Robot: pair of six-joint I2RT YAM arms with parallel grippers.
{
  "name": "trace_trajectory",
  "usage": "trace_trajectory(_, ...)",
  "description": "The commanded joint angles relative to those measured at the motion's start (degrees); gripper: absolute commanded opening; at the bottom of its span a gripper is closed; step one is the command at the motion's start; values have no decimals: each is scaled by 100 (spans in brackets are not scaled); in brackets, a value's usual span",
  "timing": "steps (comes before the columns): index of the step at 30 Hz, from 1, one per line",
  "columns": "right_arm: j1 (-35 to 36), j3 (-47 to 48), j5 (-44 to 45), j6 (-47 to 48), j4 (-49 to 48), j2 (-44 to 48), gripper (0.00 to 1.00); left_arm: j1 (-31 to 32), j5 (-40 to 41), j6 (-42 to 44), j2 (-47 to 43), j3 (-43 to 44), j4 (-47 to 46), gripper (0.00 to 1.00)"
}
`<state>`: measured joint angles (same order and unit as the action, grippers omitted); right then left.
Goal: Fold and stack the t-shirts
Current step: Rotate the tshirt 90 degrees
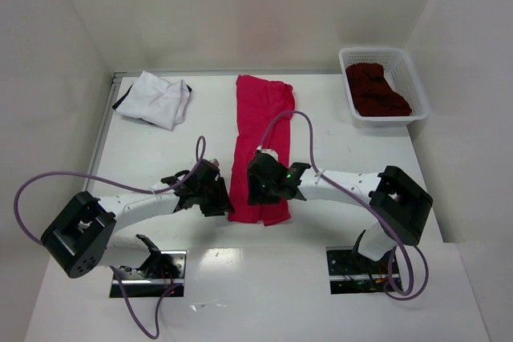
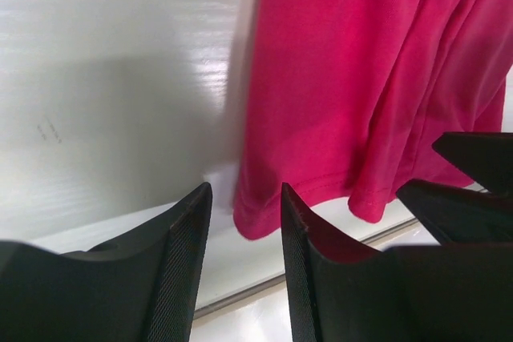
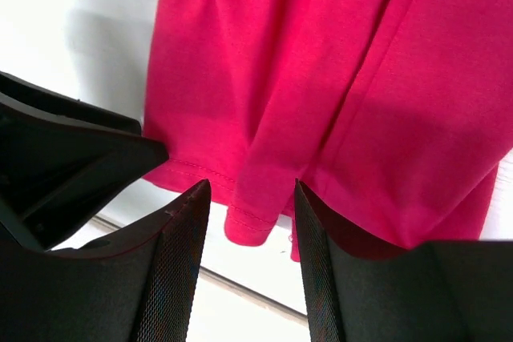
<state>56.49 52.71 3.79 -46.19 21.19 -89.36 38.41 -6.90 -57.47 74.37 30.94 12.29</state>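
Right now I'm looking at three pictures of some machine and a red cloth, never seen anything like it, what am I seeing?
It is a robot: two arms fixed at the near edge of a white table. The wide picture looks down from above; the other two come from wrist cameras, so the black prongs are each arm's own fingers. On the table lie a red t-shirt folded into a long strip and a white t-shirt; a dark maroon t-shirt sits in a white basket. The left gripper and the right gripper stand open at the red shirt's near hem, apparently gripping nothing.
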Motion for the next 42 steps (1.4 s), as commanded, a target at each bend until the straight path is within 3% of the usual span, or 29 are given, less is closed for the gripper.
trace_trajectory(1,38,108,158,14,157,-177,52,95,-93,-124,139,-62,-298,48)
trace_trajectory(11,380,301,279,14,263,-714,46,360,30,-300,500,-62,-412,45)
trace_trajectory(16,380,301,456,-38,333,-661,23,360,83,-352,447,-114,-342,37)
trace_trajectory(22,380,354,737,-100,570,-302,16,360,83,-352,281,-246,-228,21)
trace_trajectory(25,380,232,877,-171,623,-117,16,360,136,-405,166,-351,-227,13)
trace_trajectory(37,380,-611,922,-653,589,805,14,360,22,-352,166,-404,-280,9)
trace_trajectory(39,380,-665,842,-654,457,859,18,360,22,-352,166,-404,-280,9)
trace_trajectory(42,380,-613,738,-602,456,929,39,360,-31,-352,166,-457,-333,9)
